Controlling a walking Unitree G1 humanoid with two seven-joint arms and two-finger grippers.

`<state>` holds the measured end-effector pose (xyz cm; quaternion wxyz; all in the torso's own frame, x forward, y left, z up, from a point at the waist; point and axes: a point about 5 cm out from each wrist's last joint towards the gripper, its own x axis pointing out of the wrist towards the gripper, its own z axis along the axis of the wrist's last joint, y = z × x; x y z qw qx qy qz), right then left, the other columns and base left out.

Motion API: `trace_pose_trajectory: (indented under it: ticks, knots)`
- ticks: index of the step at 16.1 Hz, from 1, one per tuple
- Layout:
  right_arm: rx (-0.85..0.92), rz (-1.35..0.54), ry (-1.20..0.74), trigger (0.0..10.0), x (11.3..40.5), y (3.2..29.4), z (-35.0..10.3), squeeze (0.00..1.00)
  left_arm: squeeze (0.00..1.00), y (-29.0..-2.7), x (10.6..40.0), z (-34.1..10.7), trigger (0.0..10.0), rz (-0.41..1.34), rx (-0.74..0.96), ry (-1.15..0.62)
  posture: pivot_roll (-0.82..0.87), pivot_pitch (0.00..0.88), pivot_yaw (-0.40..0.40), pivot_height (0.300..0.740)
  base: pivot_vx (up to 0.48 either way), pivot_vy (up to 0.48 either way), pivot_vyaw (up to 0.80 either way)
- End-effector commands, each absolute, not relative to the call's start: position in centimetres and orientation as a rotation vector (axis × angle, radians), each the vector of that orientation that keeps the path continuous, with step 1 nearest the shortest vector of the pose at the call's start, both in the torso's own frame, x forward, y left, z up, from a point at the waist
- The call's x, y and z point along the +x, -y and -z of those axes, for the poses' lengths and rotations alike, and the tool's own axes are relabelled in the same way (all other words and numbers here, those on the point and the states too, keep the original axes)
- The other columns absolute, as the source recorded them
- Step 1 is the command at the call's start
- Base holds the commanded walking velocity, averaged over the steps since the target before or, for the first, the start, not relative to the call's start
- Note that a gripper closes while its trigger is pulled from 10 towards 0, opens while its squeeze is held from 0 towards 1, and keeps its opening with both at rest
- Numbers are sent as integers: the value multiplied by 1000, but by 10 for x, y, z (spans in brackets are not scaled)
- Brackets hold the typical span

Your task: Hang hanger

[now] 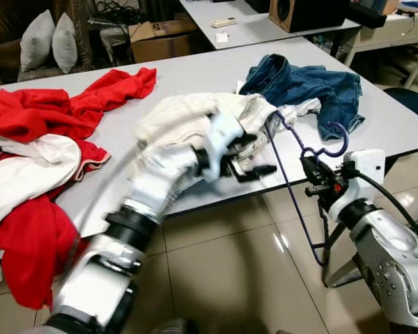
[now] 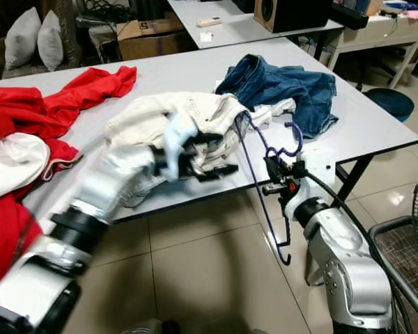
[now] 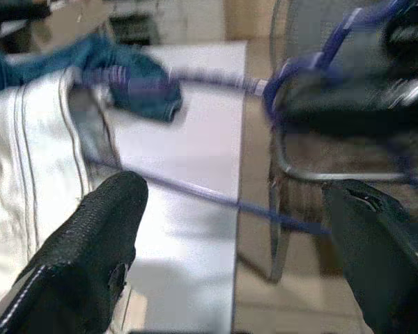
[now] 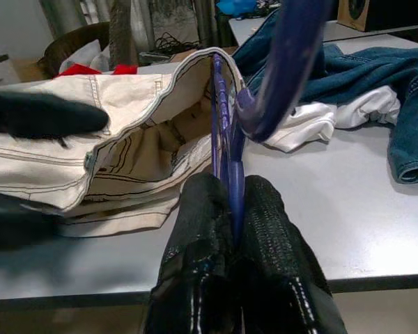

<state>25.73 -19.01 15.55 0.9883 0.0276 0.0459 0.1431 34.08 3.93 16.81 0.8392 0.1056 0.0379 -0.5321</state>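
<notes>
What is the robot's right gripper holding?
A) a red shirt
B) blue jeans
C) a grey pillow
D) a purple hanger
D: the right gripper has its black fingers pinched shut on the thin purple wire hanger, whose far end pokes into the cream-coloured trousers on the grey table.

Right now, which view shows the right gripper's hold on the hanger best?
Right wrist view: the right gripper has both fingers shut on the purple hanger, close up. The eye views show the hanger whole, one end in the cream trousers. The left wrist view blurs it.
</notes>
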Motion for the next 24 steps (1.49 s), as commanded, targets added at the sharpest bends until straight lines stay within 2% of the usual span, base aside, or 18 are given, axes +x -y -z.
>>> trace_pose_trajectory:
  ticks: [1, 2, 3, 4, 5, 7, 10, 11, 13, 15, 18, 19, 20, 21, 22, 24]
  knots:
    - [59, -301, -76, 10000, 256, 188, -160, 0, 1000, -39, 349, -173, 10000, 1075, 282, -59, -32, 0, 96, 740, 0, 0, 0]
    - [60, -304, -75, 10000, 256, 188, -160, 0, 1000, -34, 351, -167, 10000, 1066, 304, -67, -32, 0, 97, 740, 0, 0, 0]
    - [60, -309, -71, 10000, 256, 187, -161, 0, 933, -32, 353, -162, 10000, 1050, 324, -83, -34, 0, 99, 740, 0, 0, 0]
    - [60, -319, -65, 10000, 256, 185, -163, 0, 71, -32, 357, -159, 10000, 988, 391, -84, -40, 0, 101, 740, 0, 0, 0]
    - [59, -324, -62, 10000, 256, 185, -164, 0, 0, -32, 361, -158, 10000, 931, 429, -74, -40, 0, 101, 740, 0, 0, 0]
    - [58, -334, -55, 10000, 255, 184, -166, 0, 0, -36, 369, -162, 10000, 817, 461, -22, -39, 0, 95, 740, 0, 0, 0]
    - [60, -349, -50, 10000, 255, 183, -168, 0, 0, -33, 369, -156, 10000, 817, 479, -18, -34, 0, 84, 740, 0, 0, 0]
    - [60, -375, -42, 10000, 256, 178, -171, 0, 0, -33, 370, -146, 10000, 777, 437, -43, -33, 0, 80, 740, 0, 0, 0]
    - [63, -399, -35, 10000, 256, 175, -173, 0, 0, -35, 372, -141, 10000, 725, 475, -50, -33, 0, 77, 740, 0, 0, 0]
    - [65, -429, -22, 10000, 255, 171, -177, 0, 0, -43, 378, -139, 10000, 611, 548, -68, -40, 0, 78, 740, 0, 0, 0]
    - [77, -469, -2, 10000, 250, 168, -181, 0, 0, -51, 384, -144, 10000, 510, 526, -44, -46, 0, 80, 740, 0, 0, 0]
    - [83, -484, 2, 10000, 247, 167, -181, 0, 0, -51, 385, -144, 8980, 501, 530, -43, -49, 0, 81, 740, 0, 0, 0]
    - [88, -505, 8, 10000, 245, 165, -182, 0, 0, -53, 385, -143, 5412, 489, 525, -54, -53, 0, 83, 740, 0, 0, 0]
    - [96, -537, 15, 10000, 241, 162, -184, 0, 0, -57, 387, -143, 3333, 449, 520, -66, -57, 0, 84, 740, 0, 0, 0]
    - [100, -556, 18, 10000, 238, 161, -185, 0, 0, -61, 389, -144, 0, 423, 504, -72, -61, 0, 85, 740, 0, 0, 0]
    - [102, -573, 17, 10000, 236, 161, -185, 0, 0, -65, 392, -149, 0, 403, 456, -61, -64, 0, 84, 740, 0, 0, 0]
